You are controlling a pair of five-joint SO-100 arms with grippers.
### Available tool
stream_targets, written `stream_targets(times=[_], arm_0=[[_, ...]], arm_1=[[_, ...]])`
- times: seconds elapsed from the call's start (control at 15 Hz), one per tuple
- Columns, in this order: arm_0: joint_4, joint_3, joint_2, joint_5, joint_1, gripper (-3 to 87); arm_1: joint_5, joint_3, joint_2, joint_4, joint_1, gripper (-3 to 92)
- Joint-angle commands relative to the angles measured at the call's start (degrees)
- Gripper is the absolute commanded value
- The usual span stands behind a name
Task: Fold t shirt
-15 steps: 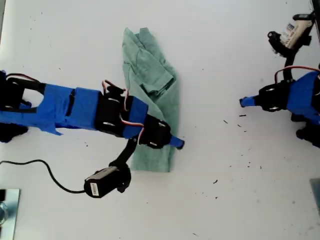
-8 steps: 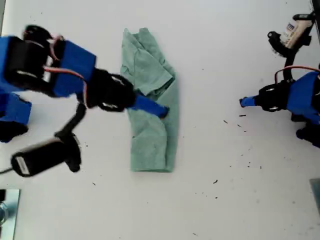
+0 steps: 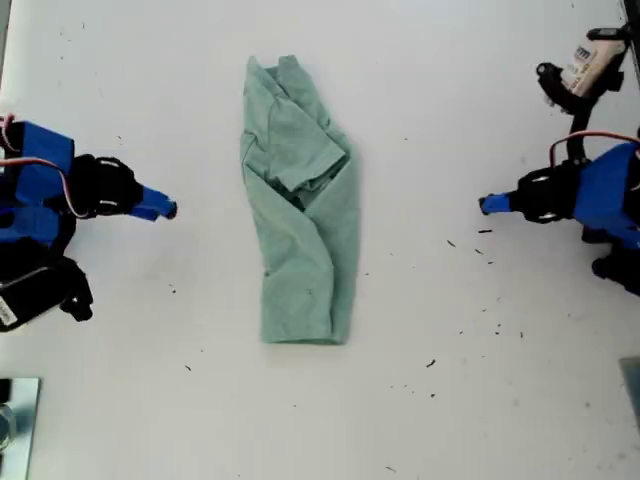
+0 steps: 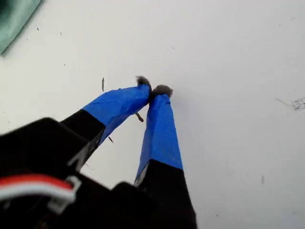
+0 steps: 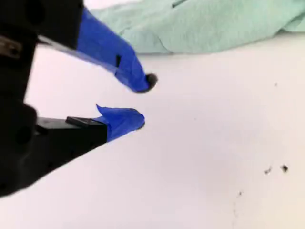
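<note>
Currently the t shirt [image 3: 300,210] lies in the middle of the white table [image 3: 450,90], between the two arms and touched by neither. It is already gathered into a narrow strip. Its long axis runs from the top to the bottom of the exterior view, and a sleeve is folded over on the upper half.

My first gripper [image 4: 153,89] has its jaws pressed together, tip against tip, with nothing between them. It hangs over bare table dotted with dark specks [image 4: 103,84]. Only a corner of the cloth shows far off in its wrist view, so I judge it to be the arm at the exterior view's right, well apart from the shirt.

My second gripper [image 5: 143,102] has its jaws slightly spread and empty. The cloth edge lies close ahead across its wrist view, so I judge it to be the arm at the exterior view's left, the nearer of the two.

Judgement: the remaining fold is across the length, end to end. Both arms face the long edges side-on, so an end corner must be reached diagonally.
</note>
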Motion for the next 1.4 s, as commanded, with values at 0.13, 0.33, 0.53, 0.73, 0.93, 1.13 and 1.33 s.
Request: stream_targets(times=[0.13,0.33,0.53,0.73,0.93,1.13,1.33], arm_0=[[3.25,-16.44,-6.42,-1.58,4.83,-0.2],[13.8,-57.13,-36.83,0.79,14.33,-0.2],[25.4,-87.28,-61.08,4.31,16.88,24.7],[29.71,-98.0,-72.6,5.8,17.4,31.8],[29.71,-97.65,-79.98,6.5,15.73,33.2],[26.72,-97.73,-87.8,6.68,15.73,33.9],[21.8,-98.44,-94.66,6.59,16.0,34.1]], arm_1=[[7.12,-11.87,-9.14,-2.81,-6.68,2.6],[7.47,-56.34,-56.69,-2.2,-16.52,2.5],[5.1,-97.38,-89.21,5.8,-22.41,12.4],[3.96,-121.55,-107.05,13.27,-25.75,27.3],[6.86,-118.48,-110.21,12.57,-26.02,26.6],[7.82,-118.56,-116.81,10.46,-26.54,27.3],[8.88,-118.83,-124.89,5.89,-27.33,27.3]])
